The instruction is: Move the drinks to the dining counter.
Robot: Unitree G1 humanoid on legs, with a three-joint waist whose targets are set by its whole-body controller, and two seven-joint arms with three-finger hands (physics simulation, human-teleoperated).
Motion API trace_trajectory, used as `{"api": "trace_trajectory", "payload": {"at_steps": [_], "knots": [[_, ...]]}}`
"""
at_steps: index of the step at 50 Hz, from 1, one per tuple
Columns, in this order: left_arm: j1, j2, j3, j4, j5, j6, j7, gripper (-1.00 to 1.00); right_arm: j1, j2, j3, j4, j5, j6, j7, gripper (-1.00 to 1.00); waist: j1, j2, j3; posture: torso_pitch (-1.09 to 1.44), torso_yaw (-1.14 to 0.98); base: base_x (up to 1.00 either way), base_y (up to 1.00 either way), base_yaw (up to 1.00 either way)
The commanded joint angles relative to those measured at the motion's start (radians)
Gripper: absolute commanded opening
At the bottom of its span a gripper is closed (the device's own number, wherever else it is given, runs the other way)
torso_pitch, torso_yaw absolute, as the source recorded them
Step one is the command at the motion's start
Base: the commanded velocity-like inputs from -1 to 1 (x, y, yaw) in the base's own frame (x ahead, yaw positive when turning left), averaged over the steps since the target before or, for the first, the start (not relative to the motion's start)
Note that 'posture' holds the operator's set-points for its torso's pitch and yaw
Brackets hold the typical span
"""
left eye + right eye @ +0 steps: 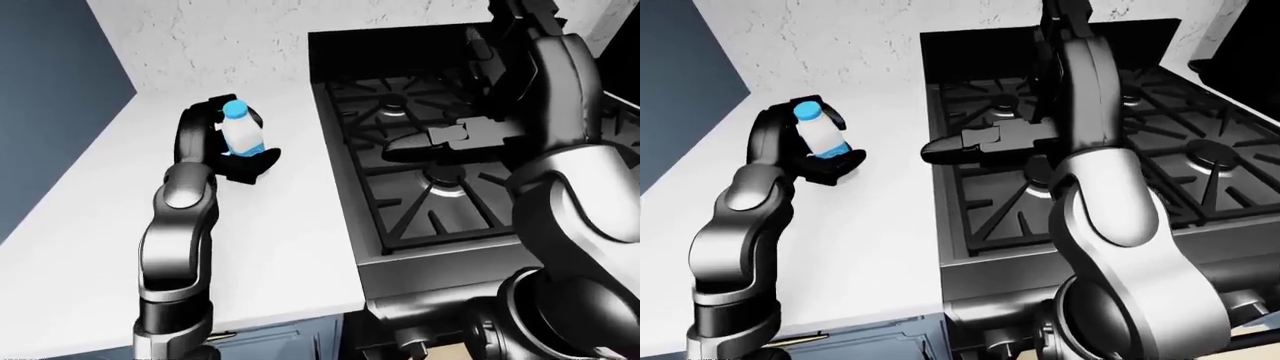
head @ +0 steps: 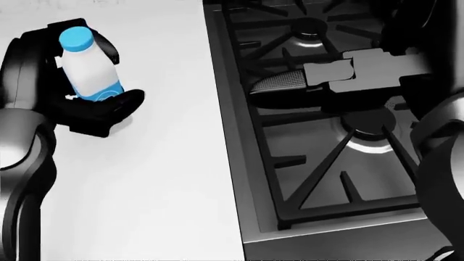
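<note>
White counter [image 1: 290, 247] against speckled wall [image 1: 250, 37], black gas stove [image 1: 440, 187] adjoining; white bottle [image 2: 88, 68], blue cap and label, stood clasped within left hand [image 2: 87, 103] fingers; right hand [image 2: 290, 86] outstretched, holding nothing

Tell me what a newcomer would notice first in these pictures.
The white bottle with a blue cap stands out at the head view's upper left, gripped in the left hand above the white counter, tilted slightly. To the right, the black gas stove fills half the view, with the right hand held flat over its grates, holding nothing.
</note>
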Motion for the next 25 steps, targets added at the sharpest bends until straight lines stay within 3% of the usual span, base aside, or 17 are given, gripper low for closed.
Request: {"api": "trace_trajectory", "payload": {"at_steps": [1, 6, 10, 12, 14, 15, 25], "knots": [[-0.026, -0.008, 0.012, -0.032, 0.007, -0.027, 0.003, -1.0, -0.021, -0.006, -0.006, -0.012, -0.008, -0.027, 0.001, 1.0, -0.008, 0.006, -0.026, 0.0, 0.0, -0.56, 0.0, 0.0], [-0.034, -0.01, 0.006, -0.056, 0.011, -0.004, 0.0, -1.0, -0.029, -0.007, -0.007, -0.013, -0.012, -0.019, 0.007, 1.0, -0.015, 0.02, -0.048, 0.0, 0.0, -0.82, 0.02, 0.0], [-0.035, -0.012, 0.007, -0.051, 0.015, -0.009, 0.0, -1.0, -0.031, -0.009, -0.009, -0.015, -0.014, -0.017, 0.012, 1.0, -0.03, -0.035, -0.025, 0.0, 0.0, -0.99, 0.04, 0.0], [-0.036, -0.012, 0.006, -0.062, 0.017, 0.001, -0.001, -1.0, -0.035, -0.007, -0.01, -0.018, -0.014, -0.009, 0.012, 1.0, -0.036, -0.042, -0.032, 0.0, 0.0, -1.0, 0.04, 0.0], [-0.036, -0.011, 0.008, -0.065, 0.016, 0.002, -0.004, -1.0, -0.04, -0.004, -0.012, -0.021, -0.014, -0.001, 0.012, 1.0, -0.038, -0.08, -0.025, 0.0, 0.0, -1.0, 0.05, 0.0], [-0.035, -0.01, 0.011, -0.065, 0.015, 0.002, -0.004, -1.0, -0.045, 0.0, -0.015, -0.023, -0.012, 0.009, 0.011, 1.0, -0.046, -0.088, -0.032, 0.0, 0.0, -1.0, 0.05, 0.0], [-0.015, -0.014, 0.007, -0.145, 0.009, 0.052, -0.011, -1.0, -0.063, 0.005, -0.032, -0.084, -0.016, 0.1, 0.007, 1.0, 0.0, -0.078, -0.019, 0.0, 0.0, -1.0, 0.1, 0.0]]}}
